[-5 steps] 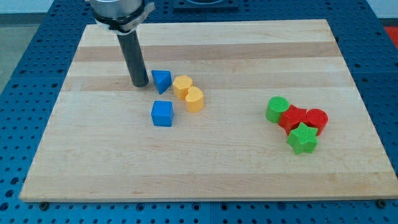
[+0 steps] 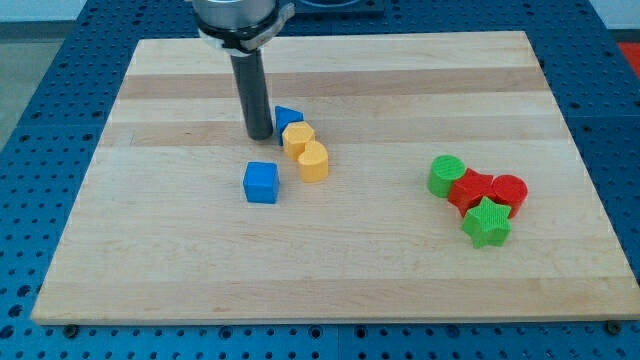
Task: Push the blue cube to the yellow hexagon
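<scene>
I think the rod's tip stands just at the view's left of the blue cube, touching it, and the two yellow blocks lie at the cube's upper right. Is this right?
Not quite. In the camera view my tip stands above the blue cube, apart from it, close beside the other blue block at the view's top. The two yellow blocks do lie at the cube's upper right.

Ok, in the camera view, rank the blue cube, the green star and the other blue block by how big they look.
1. green star: looks biggest.
2. blue cube: looks clearly smaller than the star.
3. other blue block: smallest showing, but partly hidden behind the yellow hexagon.
</scene>
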Robot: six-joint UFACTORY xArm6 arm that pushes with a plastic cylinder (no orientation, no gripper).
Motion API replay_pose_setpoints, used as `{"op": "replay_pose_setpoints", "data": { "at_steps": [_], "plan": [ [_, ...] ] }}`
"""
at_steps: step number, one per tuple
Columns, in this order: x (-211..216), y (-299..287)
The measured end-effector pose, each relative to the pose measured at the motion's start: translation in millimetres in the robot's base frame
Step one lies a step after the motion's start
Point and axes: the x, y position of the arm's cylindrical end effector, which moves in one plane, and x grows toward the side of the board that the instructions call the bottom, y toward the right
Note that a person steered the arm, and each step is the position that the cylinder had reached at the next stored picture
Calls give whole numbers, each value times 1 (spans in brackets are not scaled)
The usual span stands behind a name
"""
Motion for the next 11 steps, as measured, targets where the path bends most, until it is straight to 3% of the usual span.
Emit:
{"op": "replay_pose_setpoints", "data": {
  "at_steps": [1,2,3,4,5,8,11],
  "plan": [
    [13,-44],
    [60,-63],
    [140,-63],
    [169,-48],
    [165,3],
    [87,4],
    [65,8]
  ]
}}
